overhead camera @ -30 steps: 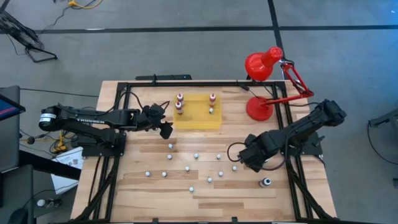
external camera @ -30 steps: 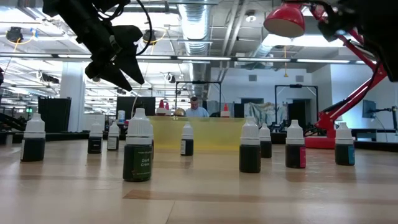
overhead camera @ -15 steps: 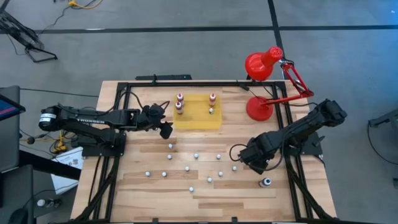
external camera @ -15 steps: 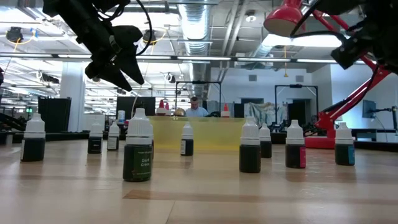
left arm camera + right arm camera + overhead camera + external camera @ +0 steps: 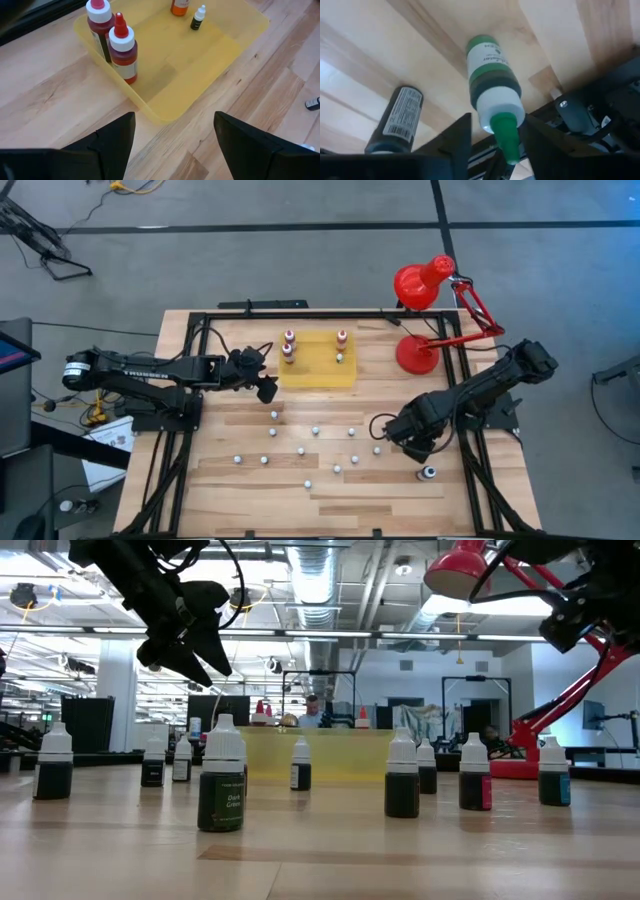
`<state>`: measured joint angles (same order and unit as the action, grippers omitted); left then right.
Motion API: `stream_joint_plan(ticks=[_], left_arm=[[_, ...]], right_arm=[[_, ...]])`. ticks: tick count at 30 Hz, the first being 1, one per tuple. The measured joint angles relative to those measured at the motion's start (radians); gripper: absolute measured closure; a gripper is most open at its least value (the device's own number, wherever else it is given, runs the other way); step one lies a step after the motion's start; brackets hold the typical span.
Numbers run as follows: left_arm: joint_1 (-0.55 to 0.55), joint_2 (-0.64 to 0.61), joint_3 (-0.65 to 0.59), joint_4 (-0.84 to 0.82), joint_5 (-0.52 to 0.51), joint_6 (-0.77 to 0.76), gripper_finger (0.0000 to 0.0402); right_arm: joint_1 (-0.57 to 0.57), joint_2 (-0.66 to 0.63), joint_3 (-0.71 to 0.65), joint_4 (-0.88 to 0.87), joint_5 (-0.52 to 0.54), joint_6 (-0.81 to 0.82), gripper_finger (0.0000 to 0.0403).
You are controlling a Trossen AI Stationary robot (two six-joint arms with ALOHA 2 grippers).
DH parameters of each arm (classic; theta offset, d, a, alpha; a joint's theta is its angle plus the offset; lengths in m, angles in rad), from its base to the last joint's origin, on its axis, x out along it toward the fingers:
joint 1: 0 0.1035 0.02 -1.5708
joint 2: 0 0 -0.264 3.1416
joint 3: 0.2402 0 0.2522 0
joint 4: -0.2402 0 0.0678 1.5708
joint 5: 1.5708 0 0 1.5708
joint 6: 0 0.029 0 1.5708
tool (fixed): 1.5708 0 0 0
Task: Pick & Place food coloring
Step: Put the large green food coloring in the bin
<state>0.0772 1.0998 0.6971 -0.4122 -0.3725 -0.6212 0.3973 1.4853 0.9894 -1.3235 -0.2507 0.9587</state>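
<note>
Bottles of food coloring (image 5: 315, 430) stand scattered over the near half of the wooden table (image 5: 250, 500), and a few more stand in the yellow bin (image 5: 318, 372) at the far middle. The right wrist view alone shows that the right gripper (image 5: 492, 145) clasps a green-capped bottle (image 5: 492, 90), its green tip between the two fingers, with a dark bottle (image 5: 395, 120) standing on the wood beside it. From above, that gripper (image 5: 415, 448) is a dark mass at the near right, hiding what it holds. The left gripper (image 5: 172, 135) hangs spread wide and empty just left of the bin, where red bottles (image 5: 117, 47) stand. A red lamp (image 5: 420, 290) stands far right.
</note>
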Motion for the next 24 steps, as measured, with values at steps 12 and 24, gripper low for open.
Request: stream_joint_plan(ticks=[12,24], left_arm=[[0.0,0.0,0.0,-0.001,0.0,0.0,0.0139],[0.0,0.0,0.0,-0.001,0.0,0.0,0.0139]], right_arm=[[-0.007,-0.001,0.0,-0.003,0.017,0.001,0.0374],[-0.007,-0.001,0.0,-0.003,0.048,-0.026,0.0215]])
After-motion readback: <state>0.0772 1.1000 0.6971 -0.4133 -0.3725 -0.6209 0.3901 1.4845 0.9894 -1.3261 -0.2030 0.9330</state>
